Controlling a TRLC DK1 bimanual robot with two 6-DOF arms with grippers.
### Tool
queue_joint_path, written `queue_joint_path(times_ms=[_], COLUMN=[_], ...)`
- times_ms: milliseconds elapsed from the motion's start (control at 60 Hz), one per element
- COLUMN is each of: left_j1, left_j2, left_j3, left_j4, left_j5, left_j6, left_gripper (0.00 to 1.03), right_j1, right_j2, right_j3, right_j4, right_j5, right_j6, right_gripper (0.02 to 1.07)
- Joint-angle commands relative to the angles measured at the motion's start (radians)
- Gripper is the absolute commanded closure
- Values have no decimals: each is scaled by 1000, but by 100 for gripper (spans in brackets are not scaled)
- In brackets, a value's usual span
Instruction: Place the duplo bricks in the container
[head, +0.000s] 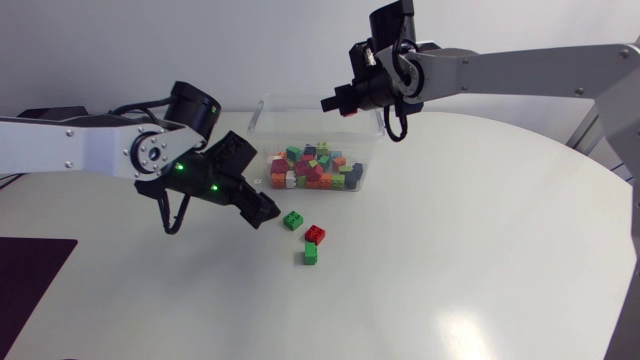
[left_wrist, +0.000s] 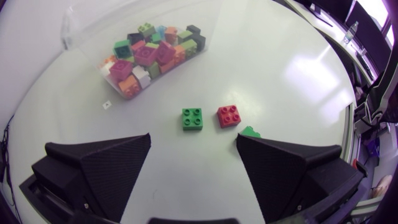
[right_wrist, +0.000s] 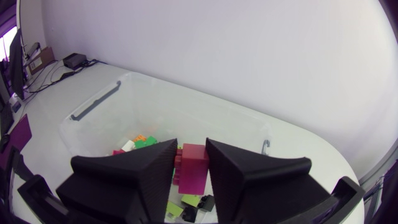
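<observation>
Three duplo bricks lie loose on the white table: a green one (head: 293, 220) (left_wrist: 192, 119), a red one (head: 315, 234) (left_wrist: 229, 116) and a second green one (head: 311, 254) (left_wrist: 250, 131), which is partly hidden behind a finger in the left wrist view. My left gripper (head: 265, 210) (left_wrist: 193, 140) hangs open just left of them, nothing between its fingers. The clear container (head: 262, 112) (left_wrist: 73, 28) (right_wrist: 93, 107) holds several coloured bricks. Above it my right gripper (head: 333, 102) (right_wrist: 191, 144) is shut on a magenta brick (right_wrist: 193, 168).
The container stands at the back middle of the table, its handles on the left and right rims. Bare white tabletop stretches in front and to the right of the loose bricks. A dark mat (head: 25, 280) lies at the front left edge.
</observation>
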Motion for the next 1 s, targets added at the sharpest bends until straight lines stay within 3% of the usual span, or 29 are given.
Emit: queue_joint_path(times_ms=[0, 33, 67, 567, 983], left_j1=[-15, -21, -29, -68, -88], left_j2=[57, 77, 98, 397, 503], left_j3=[28, 48, 69, 428, 473], left_j4=[-20, -29, -41, -214, -250], left_j5=[7, 7, 5, -121, -141], left_j6=[20, 20, 20, 69, 99], left_gripper=[7, 8, 8, 19, 30], right_j1=[-5, -3, 0, 50, 102], right_j2=[30, 18, -3, -413, -507], right_j3=[34, 33, 21, -352, -553], right_j4=[11, 8, 8, -55, -69], right_j5=[20, 24, 28, 5, 5], right_j6=[13, 11, 7, -25, -41], right_gripper=[26, 11, 6, 6, 6])
